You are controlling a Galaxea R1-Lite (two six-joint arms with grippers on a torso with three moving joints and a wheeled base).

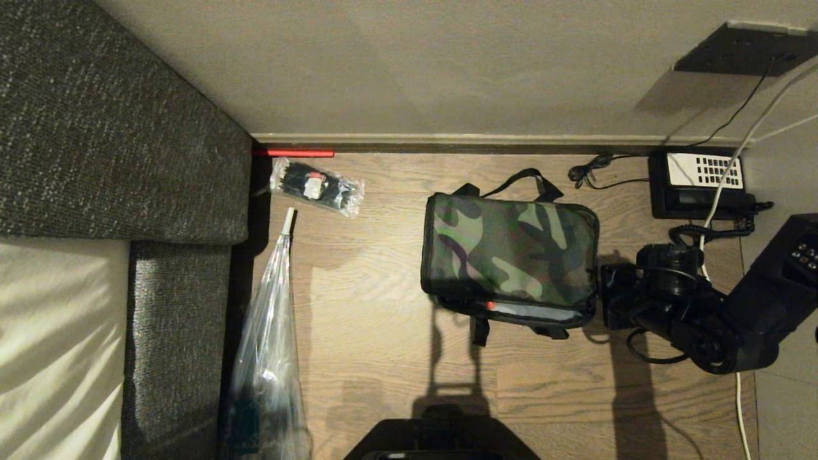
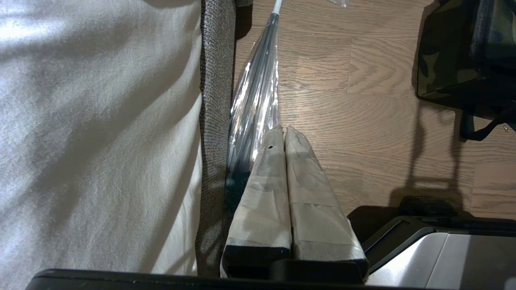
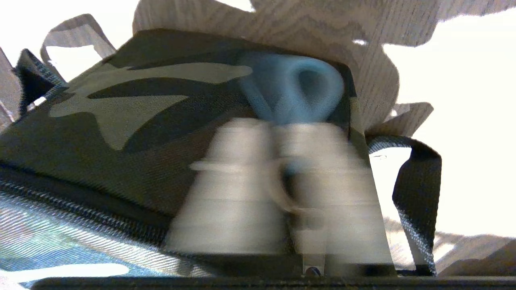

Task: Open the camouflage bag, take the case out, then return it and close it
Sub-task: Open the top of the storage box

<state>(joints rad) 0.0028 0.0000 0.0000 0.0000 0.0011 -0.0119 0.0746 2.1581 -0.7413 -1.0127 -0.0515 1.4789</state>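
Observation:
The camouflage bag (image 1: 511,252) lies on the wood floor in the head view, lid down. A thin strip of pale lining and a red spot show along its near edge. My right gripper (image 1: 606,291) is at the bag's right end. In the right wrist view its taped fingers (image 3: 234,177) are pressed together over the camouflage lid (image 3: 121,117), shut on the tail of a blue pull loop (image 3: 292,84) that sticks out past the tips. The case is in plain view. My left gripper (image 2: 284,131) hangs shut and empty above the floor beside the sofa.
A black desk telephone (image 1: 700,182) with cables sits by the wall right of the bag. A plastic packet (image 1: 316,185) and a long plastic-wrapped item (image 1: 268,332) lie along the grey sofa (image 1: 115,128) on the left. My base (image 1: 441,444) is at the near edge.

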